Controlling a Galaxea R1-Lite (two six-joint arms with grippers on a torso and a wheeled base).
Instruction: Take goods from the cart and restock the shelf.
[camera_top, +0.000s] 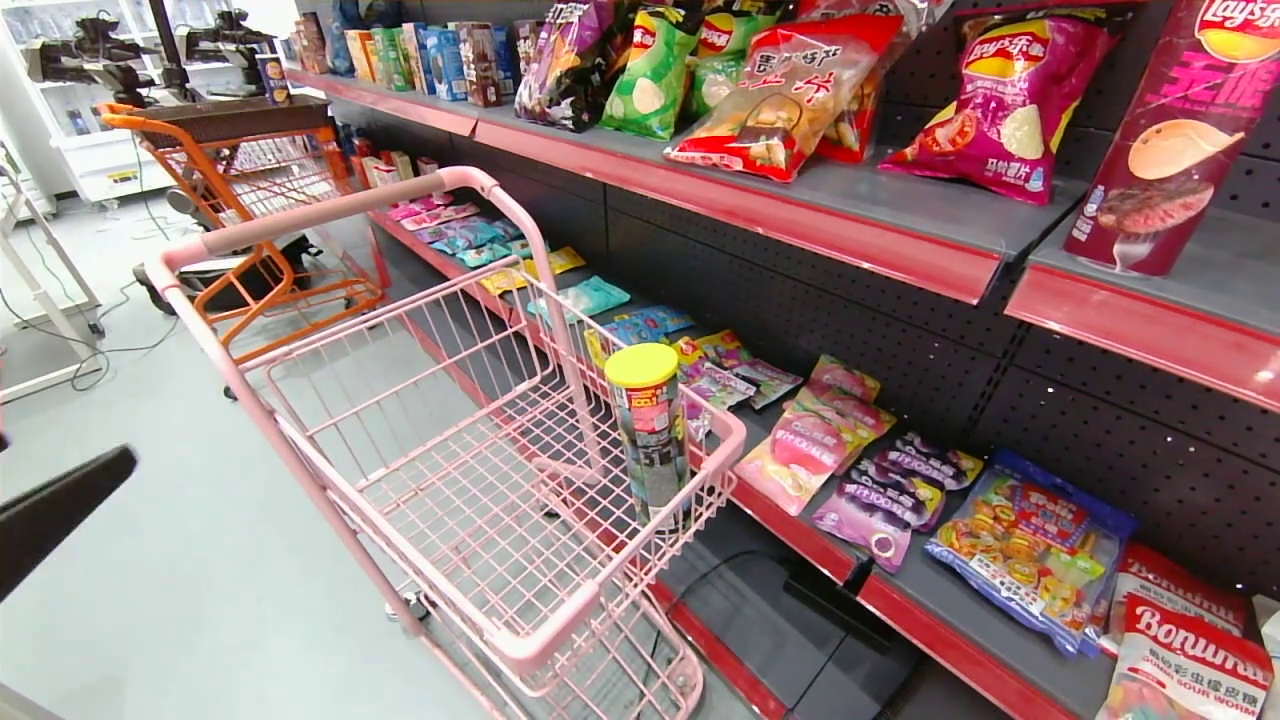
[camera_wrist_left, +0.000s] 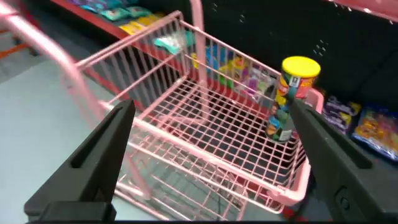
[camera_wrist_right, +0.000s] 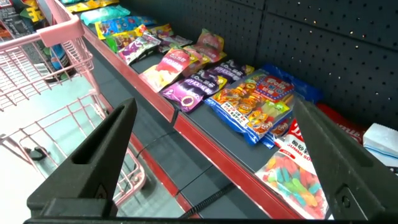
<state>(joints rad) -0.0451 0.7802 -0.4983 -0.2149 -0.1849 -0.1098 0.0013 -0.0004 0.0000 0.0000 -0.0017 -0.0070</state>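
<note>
A tall chip can (camera_top: 648, 430) with a yellow lid stands upright in the pink cart (camera_top: 300, 445), in the basket corner nearest the shelf. In the left wrist view my left gripper (camera_wrist_left: 211, 109) hangs open over the floor left of the cart, facing the basket (camera_wrist_left: 205, 134), with the can (camera_wrist_left: 291, 99) appearing beside one finger and nothing between the jaws. One of its black fingers (camera_top: 65, 510) pokes in at the head view's left edge. My right gripper (camera_wrist_right: 211, 109) is open and empty back from the lower shelf, facing the candy bags (camera_wrist_right: 252, 99).
The upper shelf (camera_top: 900, 205) holds chip bags and boxes; the lower shelf (camera_top: 1010, 625) holds flat candy packets. An orange cart (camera_top: 250, 190) stands behind the pink one. Grey floor (camera_top: 170, 580) lies open to the left of the cart.
</note>
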